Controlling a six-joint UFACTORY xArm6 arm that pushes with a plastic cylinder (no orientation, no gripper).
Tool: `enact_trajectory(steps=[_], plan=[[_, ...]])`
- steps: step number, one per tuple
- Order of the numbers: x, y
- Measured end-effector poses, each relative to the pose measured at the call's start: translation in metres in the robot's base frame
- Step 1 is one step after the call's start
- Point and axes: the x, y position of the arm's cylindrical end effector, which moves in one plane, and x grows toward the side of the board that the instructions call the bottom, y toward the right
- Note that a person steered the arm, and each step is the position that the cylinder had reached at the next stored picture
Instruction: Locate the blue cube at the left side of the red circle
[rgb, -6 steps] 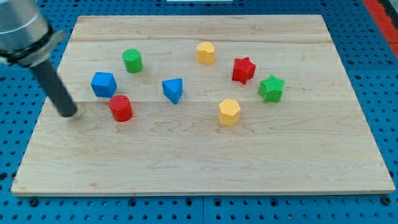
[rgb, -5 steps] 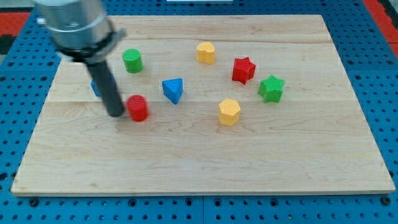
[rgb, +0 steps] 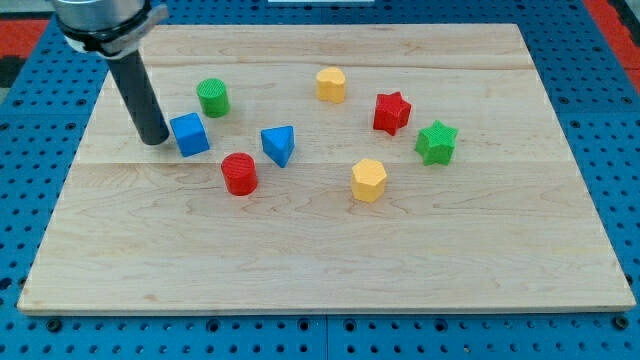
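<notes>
Rod tip (rgb: 155, 141) sits just left of the blue cube (rgb: 190, 134), seemingly touching it; contact unclear. No jaws on this rig. Cube lies up-left of the red circle (rgb: 239, 173), near but apart, so placed for a rightward, downward push.

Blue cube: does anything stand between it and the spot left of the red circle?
Nothing visible does. The blue cube sits up-left of the red cylinder, bare board between them; my tip is at the cube's left.
</notes>
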Motion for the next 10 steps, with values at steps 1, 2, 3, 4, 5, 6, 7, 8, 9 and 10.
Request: enact_trajectory(steps=[1, 2, 3, 4, 5, 6, 7, 8, 9, 10], plan=[[-0.017, 0.002], [-0.015, 0.037], [-0.008, 0.038], [-0.02, 0.037], [-0.026, 0.075], [-0.022, 0.086], [0.003, 0.077], [0.007, 0.066], [0.003, 0.041], [-0.02, 0.049]])
